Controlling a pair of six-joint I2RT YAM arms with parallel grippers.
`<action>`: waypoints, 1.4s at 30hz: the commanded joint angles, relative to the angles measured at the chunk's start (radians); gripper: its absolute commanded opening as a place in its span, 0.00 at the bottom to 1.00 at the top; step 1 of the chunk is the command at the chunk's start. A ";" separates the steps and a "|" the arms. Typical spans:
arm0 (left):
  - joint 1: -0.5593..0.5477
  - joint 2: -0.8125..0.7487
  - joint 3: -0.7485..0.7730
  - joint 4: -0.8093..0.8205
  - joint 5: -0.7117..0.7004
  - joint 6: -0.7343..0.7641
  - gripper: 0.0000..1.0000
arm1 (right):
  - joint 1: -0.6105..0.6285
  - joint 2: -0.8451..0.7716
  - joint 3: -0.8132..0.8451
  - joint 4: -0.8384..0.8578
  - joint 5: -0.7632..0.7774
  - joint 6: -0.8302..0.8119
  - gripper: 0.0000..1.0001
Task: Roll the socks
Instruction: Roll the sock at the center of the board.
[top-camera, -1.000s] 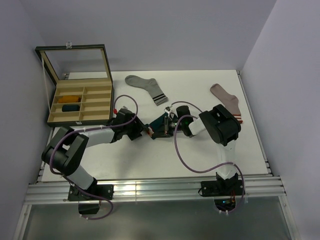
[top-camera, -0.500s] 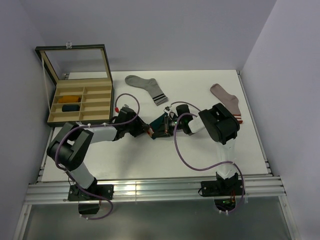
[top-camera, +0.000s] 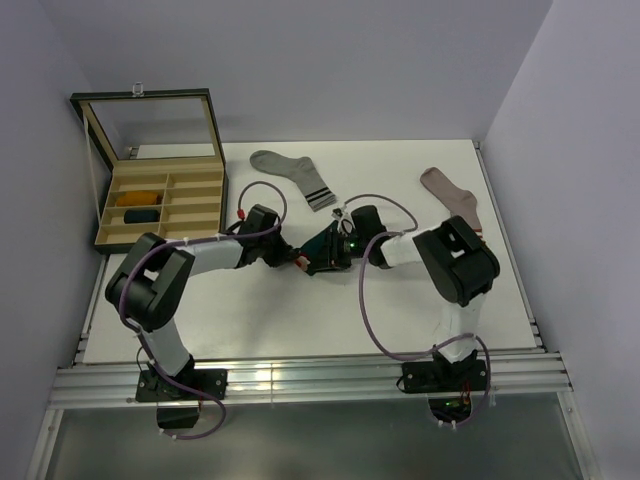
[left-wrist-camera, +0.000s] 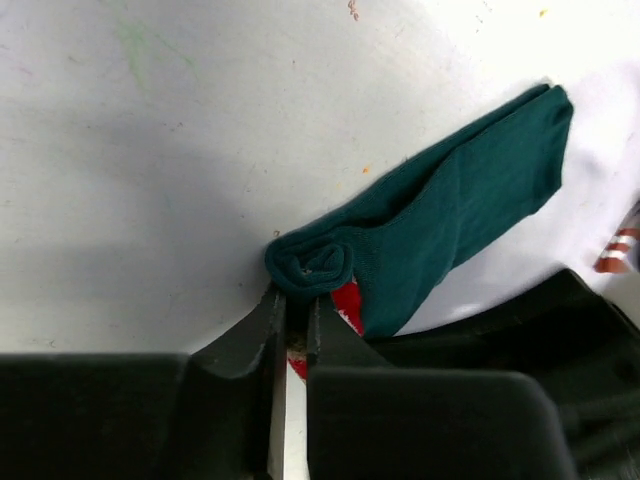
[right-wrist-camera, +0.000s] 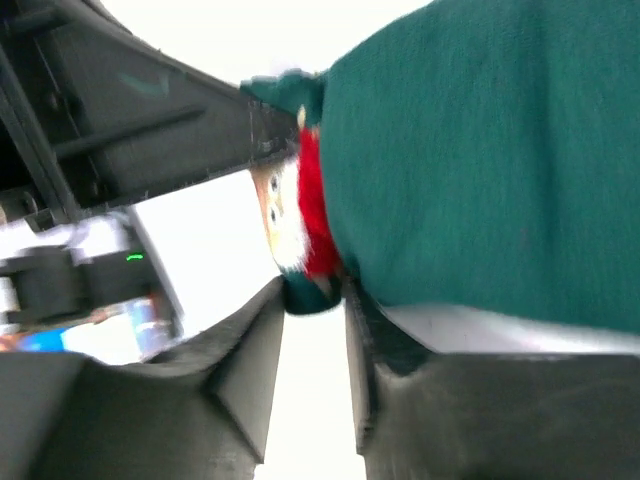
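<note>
Top camera looks down; both close wrist views share teal sock (left-wrist-camera: 450, 210).

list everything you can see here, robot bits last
dark teal sock: 1, teal with a red-white figure, partly rolled, mid-table
grey sock: 1, grey with dark stripes, far middle
pinkish sock: 1, pinkish-beige with a red-striped cuff, far right
box: 1, tan compartments, lid open, far left
mustard sock: 1, in the box
navy sock: 1, in the box, the next compartment nearer
table: 1, white
left gripper: black, fingers pinching the roll
right gripper: black, fingers apart at the sock
</note>
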 joint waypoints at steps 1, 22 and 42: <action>-0.003 0.044 0.045 -0.250 -0.075 0.099 0.04 | 0.039 -0.152 -0.064 -0.106 0.288 -0.162 0.40; -0.033 0.076 0.230 -0.467 -0.098 0.225 0.03 | 0.550 -0.213 -0.003 -0.019 1.160 -0.575 0.51; -0.035 0.015 0.172 -0.376 -0.075 0.214 0.32 | 0.561 -0.128 0.022 -0.095 1.113 -0.523 0.00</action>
